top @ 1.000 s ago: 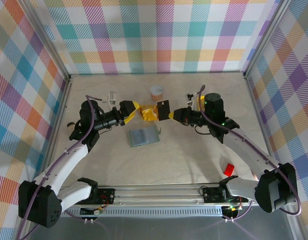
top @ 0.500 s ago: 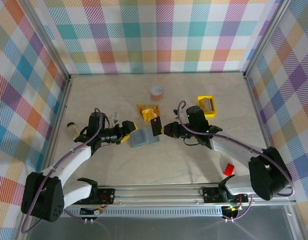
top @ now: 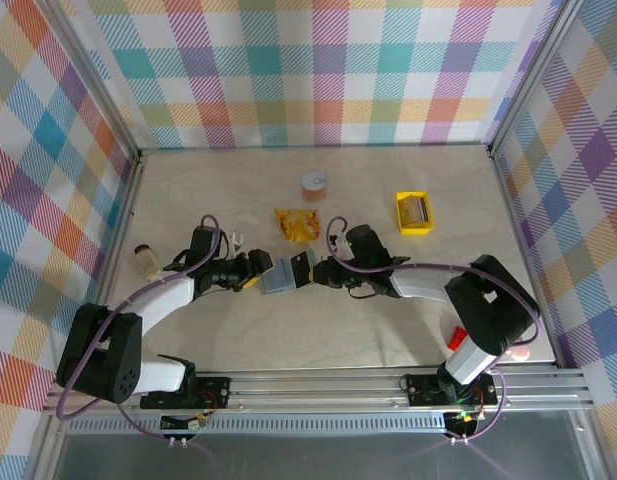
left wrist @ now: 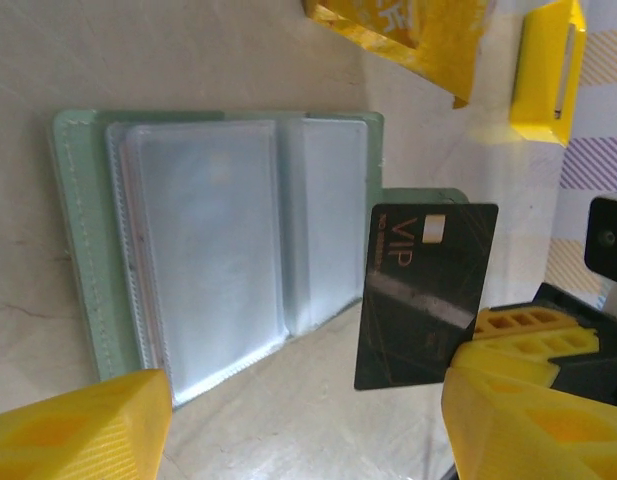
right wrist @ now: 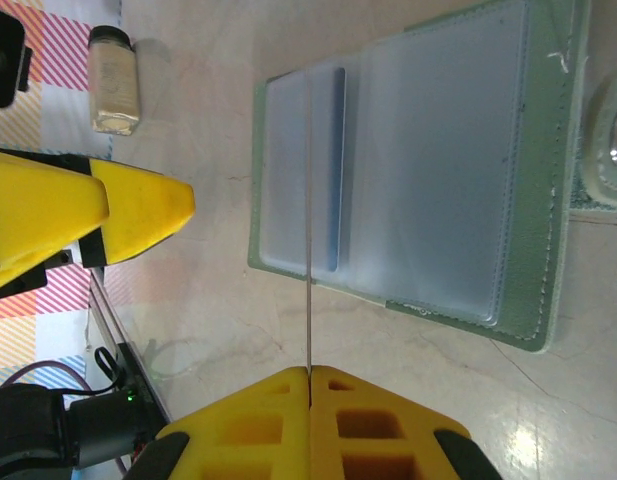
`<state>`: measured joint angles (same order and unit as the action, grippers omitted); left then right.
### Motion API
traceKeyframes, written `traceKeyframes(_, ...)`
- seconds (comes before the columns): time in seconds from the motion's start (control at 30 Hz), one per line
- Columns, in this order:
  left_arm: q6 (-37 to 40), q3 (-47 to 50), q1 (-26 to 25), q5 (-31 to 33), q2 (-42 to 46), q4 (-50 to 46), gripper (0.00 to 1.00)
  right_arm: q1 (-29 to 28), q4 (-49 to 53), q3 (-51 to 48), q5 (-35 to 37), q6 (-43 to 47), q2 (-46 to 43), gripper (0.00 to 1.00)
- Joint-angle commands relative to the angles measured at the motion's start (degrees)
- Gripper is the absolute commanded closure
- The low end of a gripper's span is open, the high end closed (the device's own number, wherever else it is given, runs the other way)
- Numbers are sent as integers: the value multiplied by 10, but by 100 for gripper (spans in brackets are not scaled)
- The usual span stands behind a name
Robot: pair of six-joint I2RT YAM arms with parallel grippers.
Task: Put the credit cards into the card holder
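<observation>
The card holder (top: 277,279) lies open on the table, sage green with clear sleeves (left wrist: 203,235). No credit card shows in the sleeves. My right gripper (top: 321,271) is shut on a dark credit card (left wrist: 423,295) marked VIP. It holds the card on edge at the holder's right side, where it looks like a thin line (right wrist: 309,250) over the sleeves. My left gripper (top: 258,272) is open at the holder's left edge. Nothing lies between its yellow fingers (left wrist: 83,430), which straddle the holder's near corner.
An orange-yellow snack packet (top: 296,222) lies just behind the holder. Farther back stand a small round cup (top: 314,183) and a yellow square tray (top: 415,212). A small bottle (top: 145,260) is at the left wall and a red object (top: 456,338) at the near right.
Both arms came down and toward me from over the snack packet to the card holder. The right brought the dark card to the holder's right side, and the left jaws narrowed somewhat.
</observation>
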<state>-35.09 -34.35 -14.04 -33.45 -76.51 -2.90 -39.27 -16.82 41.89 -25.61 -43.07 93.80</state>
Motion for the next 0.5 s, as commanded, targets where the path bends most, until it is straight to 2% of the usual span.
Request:
traceKeyframes(0.0, 21, -14, 5, 9, -21, 1, 30, -6, -37, 15, 7, -10, 12, 100)
traceKeyframes(0.47, 12, -12, 4, -7, -68, 56, 34, -7, -49, 42, -7, -10, 58, 100)
